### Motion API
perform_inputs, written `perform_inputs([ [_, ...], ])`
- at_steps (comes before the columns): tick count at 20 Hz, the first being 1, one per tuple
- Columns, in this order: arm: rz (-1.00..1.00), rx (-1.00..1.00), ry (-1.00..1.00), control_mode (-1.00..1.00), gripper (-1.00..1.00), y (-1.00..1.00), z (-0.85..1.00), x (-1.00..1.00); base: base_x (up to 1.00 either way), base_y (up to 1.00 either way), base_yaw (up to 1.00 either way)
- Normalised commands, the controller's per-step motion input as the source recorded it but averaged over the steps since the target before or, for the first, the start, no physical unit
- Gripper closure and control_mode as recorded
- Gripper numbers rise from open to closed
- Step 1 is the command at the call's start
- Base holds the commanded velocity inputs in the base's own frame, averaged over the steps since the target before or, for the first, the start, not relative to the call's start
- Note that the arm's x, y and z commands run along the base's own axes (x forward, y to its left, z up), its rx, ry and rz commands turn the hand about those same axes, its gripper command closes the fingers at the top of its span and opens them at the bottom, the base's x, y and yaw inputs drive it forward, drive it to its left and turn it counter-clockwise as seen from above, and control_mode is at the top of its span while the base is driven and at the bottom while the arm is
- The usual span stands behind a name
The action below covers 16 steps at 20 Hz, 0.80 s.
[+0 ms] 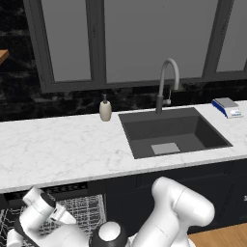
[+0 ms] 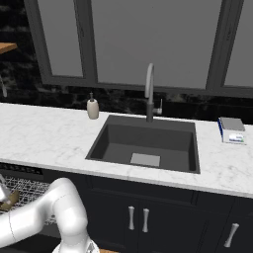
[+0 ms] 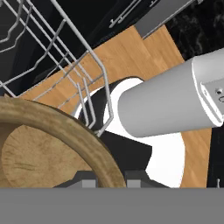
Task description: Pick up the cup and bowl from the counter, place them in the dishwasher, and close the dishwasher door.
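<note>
In the hand view my gripper (image 3: pixel 111 179) is shut on the rim of the tan, wood-like bowl (image 3: pixel 48 151), with one dark fingertip on each side of the rim. The bowl hangs tilted beside the white wire rack (image 3: pixel 87 83) of the dishwasher (image 1: pixel 62 189). A brown sliver of the bowl (image 2: pixel 11 199) shows at the left edge of the right base view, over the rack (image 2: pixel 29 190). My arm bends low and to the left in front of the counter (image 1: pixel 58 144). The cup is out of view; the dishwasher door is partly in view, open under the rack.
A dark sink (image 1: pixel 169 132) with a grey faucet (image 1: pixel 166 77) is set into the counter. A beige soap dispenser (image 1: pixel 105 110) stands left of the sink and a blue-and-white flat object (image 1: pixel 226 107) lies at its right. Dark cabinet fronts (image 2: pixel 138 212) fill the space below; the floor is wood.
</note>
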Motion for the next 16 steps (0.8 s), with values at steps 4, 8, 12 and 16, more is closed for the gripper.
perform_inputs([
  [4,0.16,0.01,0.0,-1.0,1.0,0.0,-0.25,0.24,0.0,0.0,0.0],
  [8,0.14,0.05,-0.01,-1.0,1.0,0.02,-0.23,0.27,0.0,0.0,0.0],
  [12,0.08,0.03,-0.01,-1.0,1.0,0.1,-0.23,0.26,0.0,0.0,0.0],
  [16,0.03,0.01,-0.01,-1.0,1.0,0.16,-0.33,0.23,0.0,0.0,0.0],
])
